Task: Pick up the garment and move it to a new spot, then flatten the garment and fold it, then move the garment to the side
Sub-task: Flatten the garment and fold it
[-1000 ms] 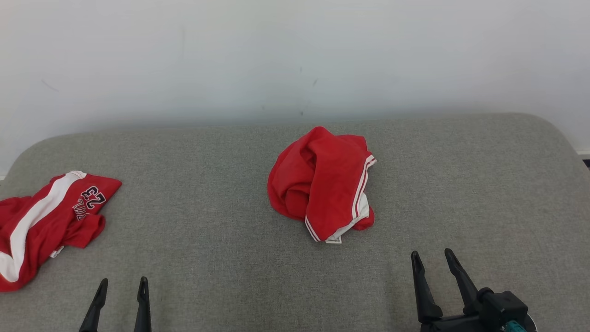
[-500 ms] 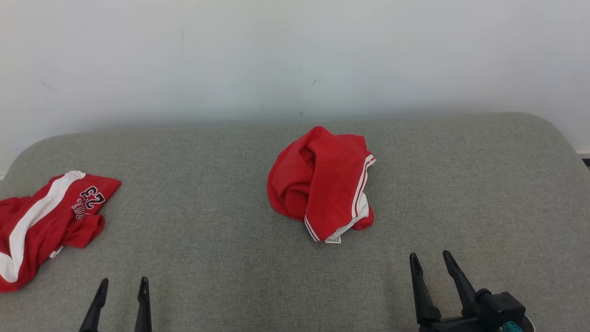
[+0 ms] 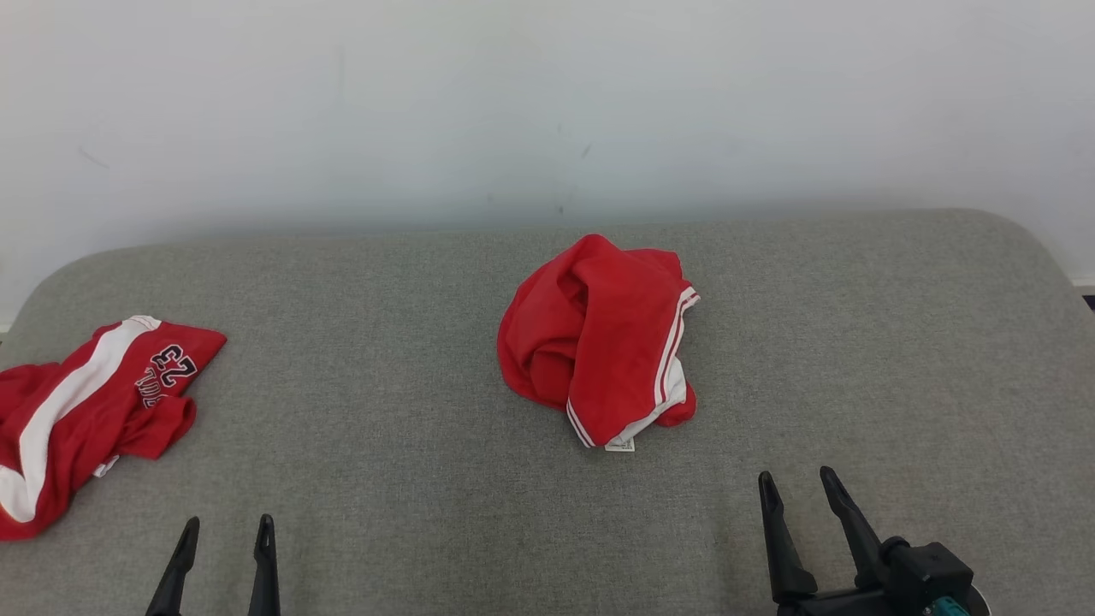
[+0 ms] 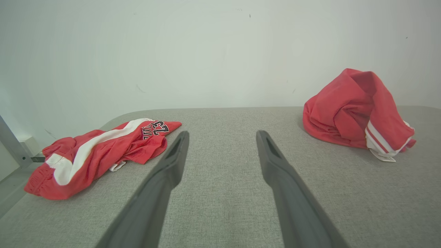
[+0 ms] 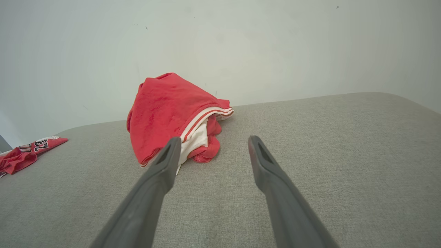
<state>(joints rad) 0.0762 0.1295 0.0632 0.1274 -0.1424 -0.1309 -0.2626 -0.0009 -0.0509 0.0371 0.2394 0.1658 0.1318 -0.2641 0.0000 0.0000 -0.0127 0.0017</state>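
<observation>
Two red garments lie on the grey fabric-covered tabletop, and we take the crumpled red heap with white-striped trim at the centre as the one to handle, since it sits ahead of the arms. The other, a red piece with a white band and the number 23, lies well apart at the far left edge, and we judge it has been set aside. The central heap rests a little right of the middle and nearer the pale wall than us. Nothing touches it. Our left end effector hovers low at the near left with its two fingers spread wide and nothing between them. Our right end effector is likewise wide open and empty, near the heap's closest corner but apart from it. We read this as a ready stance before the first pick, with the jaws parted so either arm can close on a fold. Bunched as it is, the heap's long axis runs roughly from the wall side towards us, leaning slightly rightward at the near end. The striped hem follows that line down the right flank, and the small white label points at us from the nearest tip.
</observation>
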